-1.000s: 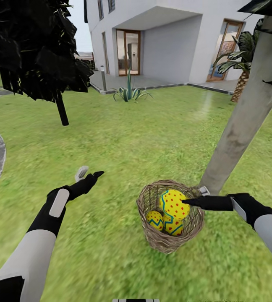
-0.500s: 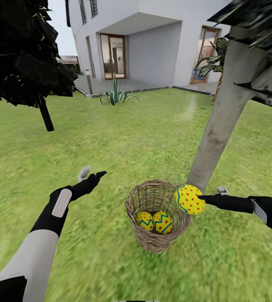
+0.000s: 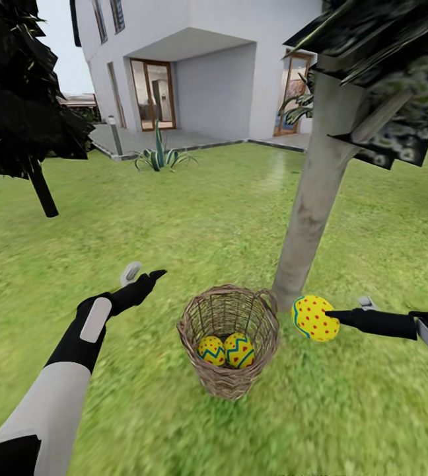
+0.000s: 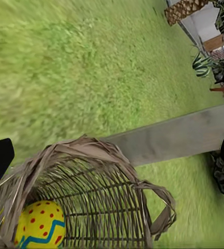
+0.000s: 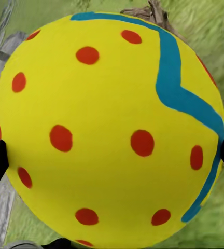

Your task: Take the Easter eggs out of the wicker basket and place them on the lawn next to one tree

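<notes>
The right tool (image 3: 331, 316) is closed on one Easter egg (image 3: 315, 318), held above the lawn (image 3: 194, 218) just past the wicker basket (image 3: 228, 349) rim, on the side toward the tree (image 3: 313, 198). The trunk base lies just beyond, nearest this arm. The left tool (image 3: 142, 272) hangs wide open, empty. Two eggs (image 3: 226, 350) lie in the basket; three in all.

This is the garden of a home, rendered in a simulator: a wide mottled green lawn (image 3: 174, 218) runs up to a white house (image 3: 227, 66) with wood-framed glass doors (image 3: 151, 96) and a paved terrace. A pale-trunked tree (image 3: 313, 198), a black-leaved tree (image 3: 16, 99) and a spiky plant (image 3: 158, 155) stand on the grass.
</notes>
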